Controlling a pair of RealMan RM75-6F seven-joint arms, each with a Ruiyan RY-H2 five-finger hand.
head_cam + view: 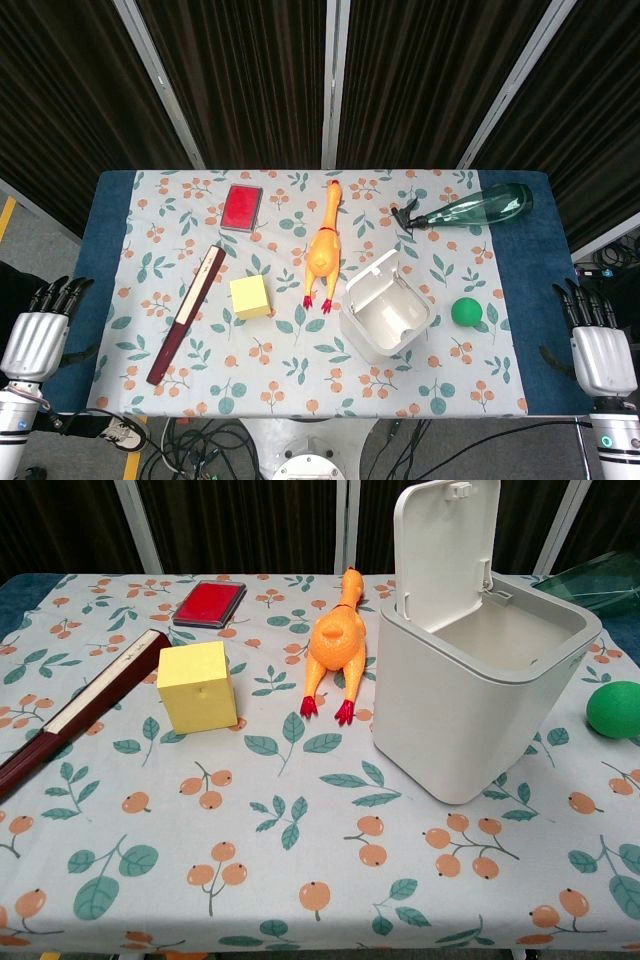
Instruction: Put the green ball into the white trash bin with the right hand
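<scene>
Green ball (465,312), round and matte like soft rubber, sits on the tablecloth (470,390) on the right part of the table, just beside the white trash bin (368,340) and not touching it. In the chest view the ball shows at the right edge of the frame, resting on the cloth.

The bin is smooth white plastic, a rounded box with its hinged lid (447,540) tipped up and back, so the hollow inside is open to view. It stands upright near the middle of the table.

The right hand (600,352) hangs off the right edge of the table, clear of the ball, holding nothing; its dark fingers (585,300) point up and lie slightly apart. The left hand (35,335) hangs off the left edge the same way, bare, with fingers apart.

The cloth is white with a printed pattern of green leaves and orange fruit, laid over a blue table (555,260). A glossy orange rubber chicken (322,250) lies lengthwise just left of the bin. A pale yellow cube (251,297) sits left of the chicken. A long dark red folded fan (187,315) lies slantwise further left. A flat red pad in a grey case (242,208) lies towards the back, and a clear green spray bottle (470,210) lies on its side at the back right.
</scene>
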